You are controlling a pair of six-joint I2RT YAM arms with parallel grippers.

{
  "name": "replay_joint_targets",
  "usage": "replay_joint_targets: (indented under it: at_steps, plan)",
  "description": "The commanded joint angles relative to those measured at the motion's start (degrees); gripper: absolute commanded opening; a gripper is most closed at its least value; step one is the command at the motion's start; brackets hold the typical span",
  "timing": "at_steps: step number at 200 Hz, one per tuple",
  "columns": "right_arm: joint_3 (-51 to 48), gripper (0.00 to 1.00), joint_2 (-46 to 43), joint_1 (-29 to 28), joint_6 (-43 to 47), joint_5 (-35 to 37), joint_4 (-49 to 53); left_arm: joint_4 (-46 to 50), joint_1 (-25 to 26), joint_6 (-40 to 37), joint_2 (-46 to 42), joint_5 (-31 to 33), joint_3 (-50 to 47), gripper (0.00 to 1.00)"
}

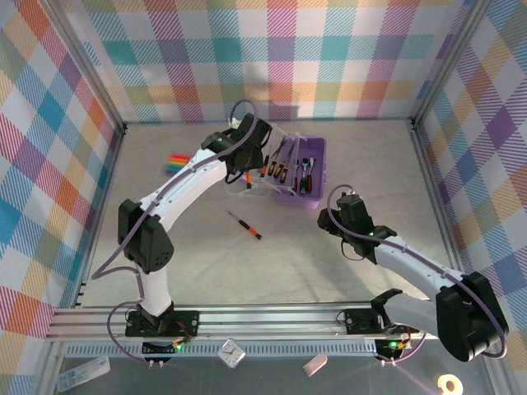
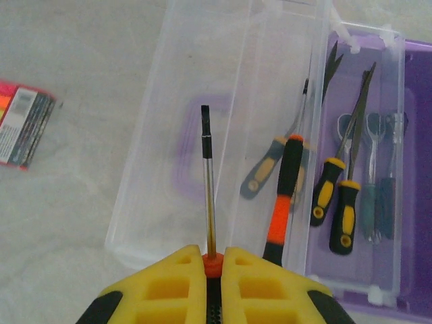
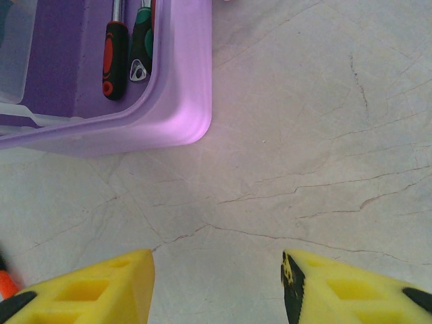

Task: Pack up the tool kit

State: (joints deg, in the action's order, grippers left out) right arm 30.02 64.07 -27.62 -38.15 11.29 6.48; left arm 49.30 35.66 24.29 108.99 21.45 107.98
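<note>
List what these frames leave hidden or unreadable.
- Left wrist: held screwdriver, handle hidden inside the left gripper.
- Left wrist: pack cut by the left edge, label unreadable.
- Right wrist: box and its tools cut by the top edge.
- Top: tip of table screwdriver too small.

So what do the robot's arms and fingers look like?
The left arm and right arm are white links with black joints, and lilac cables loop alongside. The fingers are yellow blocks with recessed pockets, black behind.
</note>
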Motion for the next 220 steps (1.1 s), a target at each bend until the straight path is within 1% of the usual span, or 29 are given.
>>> replay_joint_targets:
  at_steps: [1, 23, 48, 79, 125, 157, 202, 220]
  plan:
    - [0.91, 0.53, 0.26, 0.03, 0.49, -0.73, -0.72, 1.11, -1.07, -6.59, 5.09, -1.42, 6.72, 0.09]
    - [1.00, 0.53, 0.26, 0.02, 0.56, -0.57, -0.58, 1.57, -1.77, -8.55, 9.81, -2.57, 12.98, 0.08]
    - [0.81, 0.53, -0.08, 0.02, 0.46, -0.87, -0.62, -0.95, -1.91, -9.97, 13.24, -1.97, 15.51, 0.08]
    - [0.76, 0.53, -0.27, 0.02, 0.62, -0.66, -0.56, 0.97, -2.14, -10.82, 18.04, -1.08, 21.04, 0.08]
    - [0.83, 0.53, 0.26, 0.02, 0.66, -0.64, -0.78, 1.23, -3.22, -11.42, 21.59, -1.51, 23.78, 0.08]
    - [1.05, 0.53, 0.96, 0.02, 0.74, -0.52, -0.81, 1.50, -3.93, -11.27, 22.95, -3.43, 23.94, 0.10]
    - [1.09, 0.54, 1.04, 0.02, 0.71, -0.03, -0.68, 1.74, -4.02, -11.55, 22.78, -4.81, 24.50, 0.17]
    - [1.09, 0.54, 1.14, 0.00, 0.75, -0.04, -0.78, 2.20, -4.06, -11.81, 22.27, -5.13, 25.17, 0.19]
